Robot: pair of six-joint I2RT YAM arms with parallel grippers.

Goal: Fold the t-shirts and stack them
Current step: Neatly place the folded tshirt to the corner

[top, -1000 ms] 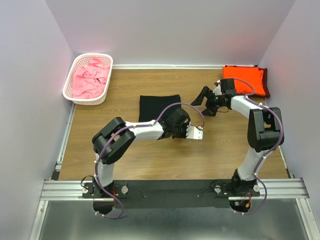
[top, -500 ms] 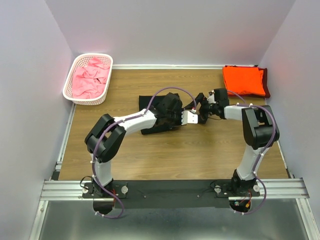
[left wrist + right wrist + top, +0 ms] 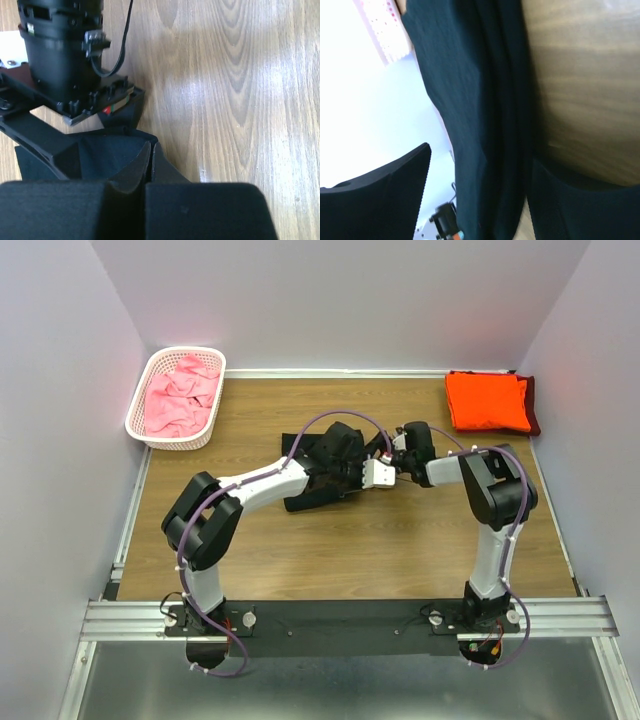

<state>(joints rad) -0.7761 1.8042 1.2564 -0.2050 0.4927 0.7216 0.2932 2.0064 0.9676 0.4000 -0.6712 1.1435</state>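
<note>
Newly, left claw grips black t-shirt.

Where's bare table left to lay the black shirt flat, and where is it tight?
Widest: the strip of table between the black shirt and the near edge. Also free: the back edge between the basket and the orange shirt. Crowded: the centre, where the left claw and right claw meet over the black shirt.
</note>
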